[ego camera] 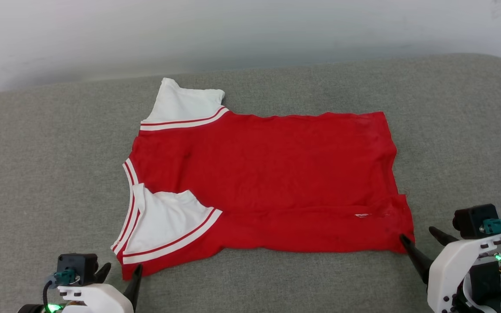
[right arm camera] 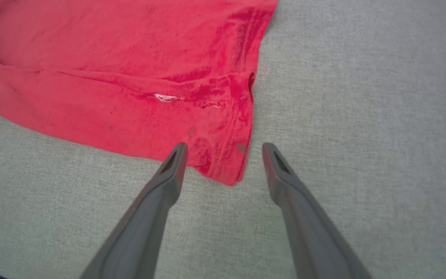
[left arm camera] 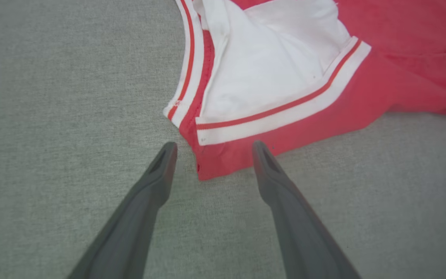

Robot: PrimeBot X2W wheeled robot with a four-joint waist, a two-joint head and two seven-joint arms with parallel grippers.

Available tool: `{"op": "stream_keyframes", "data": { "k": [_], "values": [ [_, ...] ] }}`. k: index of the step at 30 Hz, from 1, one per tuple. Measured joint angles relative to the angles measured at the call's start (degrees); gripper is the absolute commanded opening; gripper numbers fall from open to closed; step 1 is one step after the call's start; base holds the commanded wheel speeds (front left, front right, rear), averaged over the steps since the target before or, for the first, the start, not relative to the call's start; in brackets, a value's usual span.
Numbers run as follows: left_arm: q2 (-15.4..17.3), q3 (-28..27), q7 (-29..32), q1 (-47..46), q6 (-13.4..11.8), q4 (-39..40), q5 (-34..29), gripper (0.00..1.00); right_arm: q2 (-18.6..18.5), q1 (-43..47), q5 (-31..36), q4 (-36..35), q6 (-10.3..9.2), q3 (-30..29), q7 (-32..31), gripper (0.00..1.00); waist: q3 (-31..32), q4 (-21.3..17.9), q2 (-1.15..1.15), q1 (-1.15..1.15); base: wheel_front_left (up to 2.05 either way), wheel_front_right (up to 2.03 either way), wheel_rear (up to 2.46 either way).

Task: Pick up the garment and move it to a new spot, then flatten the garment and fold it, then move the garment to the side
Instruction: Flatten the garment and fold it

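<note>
- The garment (ego camera: 268, 182) lies spread on a grey cushion (ego camera: 37, 174), collar towards the robot's left and hem towards its right. A pale wall (ego camera: 233, 30) stands behind.
- The head view takes in both white sleeves: the far one sticks out, the near one is folded in over the red body.
- Left pincer (ego camera: 121, 271): its wrist view shows the fingers well apart and holding nothing (left arm camera: 214, 145). They straddle the near collar-side corner of the garment (left arm camera: 269, 77), just below the striped cuff.
- Right pincer (ego camera: 418, 234): also wide open and empty (right arm camera: 225, 146). The near hem corner lies between its fingers.
- The right wrist view brings out darker patches by the hem of the garment (right arm camera: 130, 58) and a small white mark (right arm camera: 165, 97), too small to read.
</note>
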State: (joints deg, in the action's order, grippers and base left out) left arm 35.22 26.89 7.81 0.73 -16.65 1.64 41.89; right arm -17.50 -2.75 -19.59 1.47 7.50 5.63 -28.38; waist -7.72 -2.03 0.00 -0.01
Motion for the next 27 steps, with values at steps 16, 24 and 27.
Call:
{"op": "stream_keyframes", "data": {
  "k": [16, 24, 27],
  "values": [
    [-0.80, 1.86, 0.74, -4.81, 2.67, -10.49, -0.43, 0.00, -1.11, -0.84, -0.02, -3.60, 0.00, 1.48, 1.93, 1.00, -6.81, -2.86, 0.00, 0.00, 0.00, 0.00, 0.00],
    [-2.32, 2.33, -1.00, -5.75, 4.56, -11.92, -0.02, 0.00, -1.38, -0.90, 1.13, -1.51, 0.01, 0.57, 1.86, 1.00, -4.62, -1.81, 0.00, 0.01, 0.00, 0.00, 0.00],
    [-2.44, 1.78, -2.48, -4.98, 5.08, -9.87, 0.84, 0.00, -0.60, -0.86, 0.67, -0.02, 0.00, 0.16, 1.32, 1.00, -3.34, -1.02, 0.00, 0.01, 0.00, 0.00, 0.00]
  ]
}}
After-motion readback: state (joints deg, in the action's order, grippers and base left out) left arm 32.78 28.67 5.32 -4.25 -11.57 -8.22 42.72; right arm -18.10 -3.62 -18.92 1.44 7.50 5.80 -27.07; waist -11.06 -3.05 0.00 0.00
